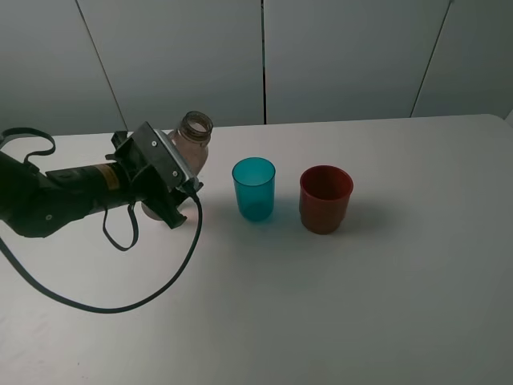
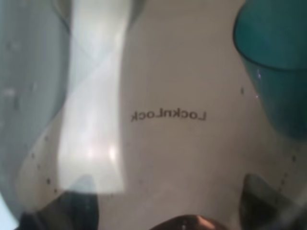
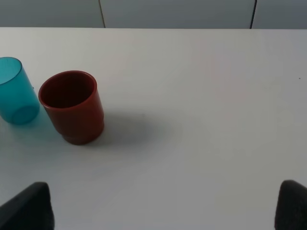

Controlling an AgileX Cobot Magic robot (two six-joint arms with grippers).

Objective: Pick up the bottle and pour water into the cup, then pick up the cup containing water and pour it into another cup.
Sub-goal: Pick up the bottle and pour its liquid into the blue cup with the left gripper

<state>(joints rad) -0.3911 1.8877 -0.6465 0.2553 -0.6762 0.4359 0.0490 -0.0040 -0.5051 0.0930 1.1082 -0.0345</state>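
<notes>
The smoky transparent bottle [image 1: 193, 143] leans with its open neck up and toward the right. My left gripper [image 1: 178, 192] is shut on the bottle's body. In the left wrist view the bottle's wall [image 2: 168, 115] fills the frame, printed lettering showing through it, with dark fingertips [image 2: 79, 201] at its sides. The teal cup [image 1: 254, 188] stands upright just right of the bottle and also shows as the teal cup [image 2: 273, 62] past the glass. The red-brown cup [image 1: 325, 197] stands right of the teal one. My right gripper [image 3: 163, 211] is open over bare table, away from the red-brown cup [image 3: 73, 106].
The white table [image 1: 337, 305] stretches wide in front of and to the right of the cups. The left arm's black cable [image 1: 104, 305] loops over the table at the front left. A grey panelled wall [image 1: 345, 56] runs behind the table's back edge.
</notes>
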